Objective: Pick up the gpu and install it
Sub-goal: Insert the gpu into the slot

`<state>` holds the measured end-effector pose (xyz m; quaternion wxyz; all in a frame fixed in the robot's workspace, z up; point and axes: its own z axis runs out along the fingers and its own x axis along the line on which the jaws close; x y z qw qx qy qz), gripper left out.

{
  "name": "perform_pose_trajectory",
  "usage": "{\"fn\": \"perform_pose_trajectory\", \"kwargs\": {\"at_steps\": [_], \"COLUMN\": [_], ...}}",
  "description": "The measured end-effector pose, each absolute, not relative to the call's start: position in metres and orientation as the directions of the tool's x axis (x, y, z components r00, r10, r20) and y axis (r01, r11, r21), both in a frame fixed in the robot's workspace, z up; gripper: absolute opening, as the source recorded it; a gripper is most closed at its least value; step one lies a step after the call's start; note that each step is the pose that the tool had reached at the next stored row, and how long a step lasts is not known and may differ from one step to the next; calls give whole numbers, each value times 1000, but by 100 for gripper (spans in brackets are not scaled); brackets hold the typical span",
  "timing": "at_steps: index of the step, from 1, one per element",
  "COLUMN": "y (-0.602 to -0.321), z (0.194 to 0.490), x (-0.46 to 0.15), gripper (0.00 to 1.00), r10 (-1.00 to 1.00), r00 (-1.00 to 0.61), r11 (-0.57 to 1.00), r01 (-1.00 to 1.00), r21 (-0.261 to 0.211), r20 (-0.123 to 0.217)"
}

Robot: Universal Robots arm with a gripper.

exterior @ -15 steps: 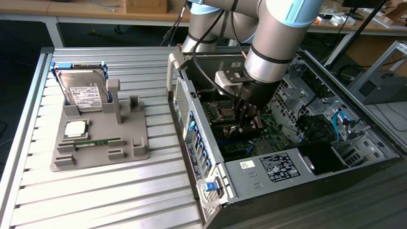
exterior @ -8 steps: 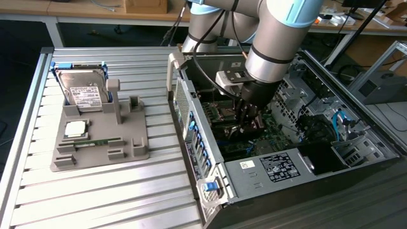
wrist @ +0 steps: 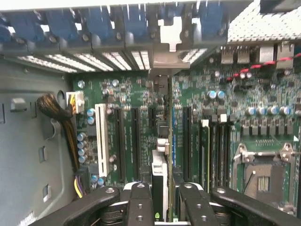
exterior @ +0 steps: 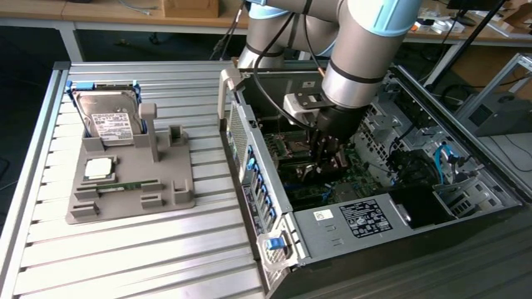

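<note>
The gpu (wrist: 162,120) appears edge-on in the wrist view, a thin card standing upright over the motherboard's (wrist: 134,92) long expansion slots, with its silver bracket (wrist: 165,63) against the case's rear slot openings. My gripper (wrist: 162,190) is shut on the card, a black finger (wrist: 140,205) on either side of it. In the exterior view the gripper (exterior: 327,163) reaches straight down into the open computer case (exterior: 357,219), low over the motherboard (exterior: 301,190). Whether the card's edge sits in a slot cannot be told.
On the slatted table at the exterior view's left, a grey fixture (exterior: 171,200) holds a silver hard drive (exterior: 108,118), a square processor (exterior: 98,167) and a narrow memory stick (exterior: 126,185). Inside the case are a processor socket (wrist: 263,181), a cable bundle (wrist: 59,115) and drive cages (exterior: 415,134).
</note>
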<state>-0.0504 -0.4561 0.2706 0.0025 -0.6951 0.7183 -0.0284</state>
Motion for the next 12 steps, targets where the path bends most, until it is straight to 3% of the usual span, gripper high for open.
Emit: {"fn": "perform_pose_trajectory", "kwargs": {"at_steps": [12], "y": [-447], "z": [271], "x": [-51], "gripper": [27], "r10": [-999], "r00": [-36], "r11": [34], "r01": [-998], "r21": [-44], "r20": [36]}}
